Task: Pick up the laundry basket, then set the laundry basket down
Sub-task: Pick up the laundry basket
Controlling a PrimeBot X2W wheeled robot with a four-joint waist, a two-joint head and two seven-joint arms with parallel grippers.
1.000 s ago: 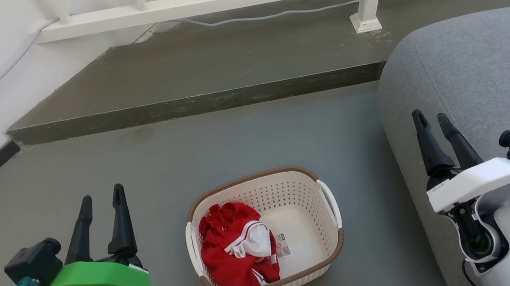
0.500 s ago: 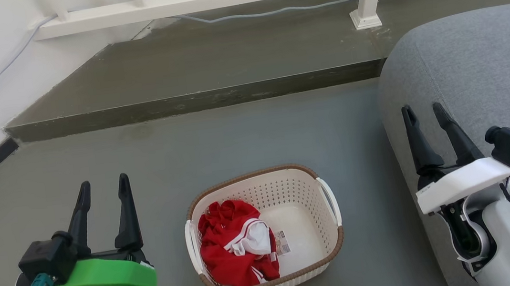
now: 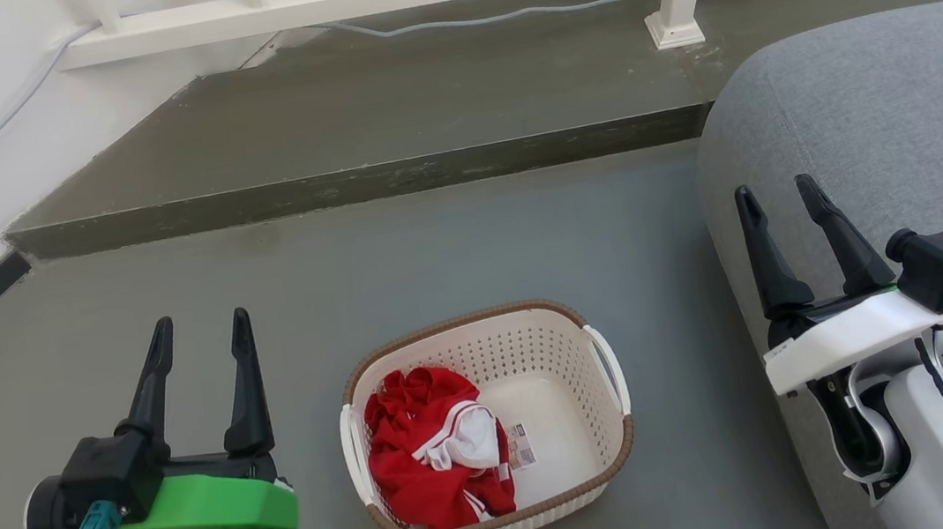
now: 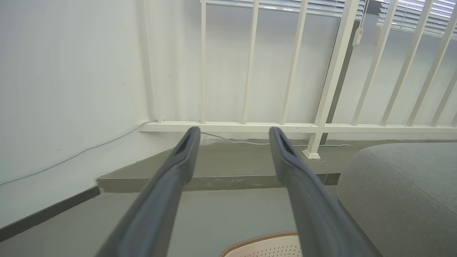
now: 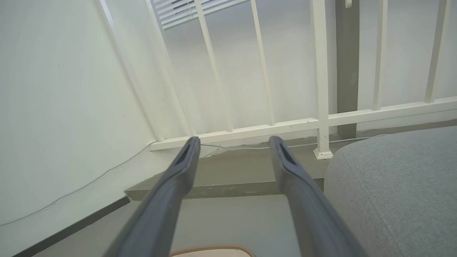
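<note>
The basket [image 3: 535,355] sits on the floor [image 3: 433,242] between the two arms, a red garment [image 3: 420,474] heaped at its left end. Nothing is held: the left gripper [image 3: 202,317] and right gripper [image 3: 773,186] both hang with fingers spread apart, well clear of its white handles [image 3: 613,365]. I'd worry the right arm, over the grey sofa [image 3: 906,100], might brush the cushion coming in, that slim fingers might slip on smooth plastic, and that an uneven lift would tip the lopsided load out.
</note>
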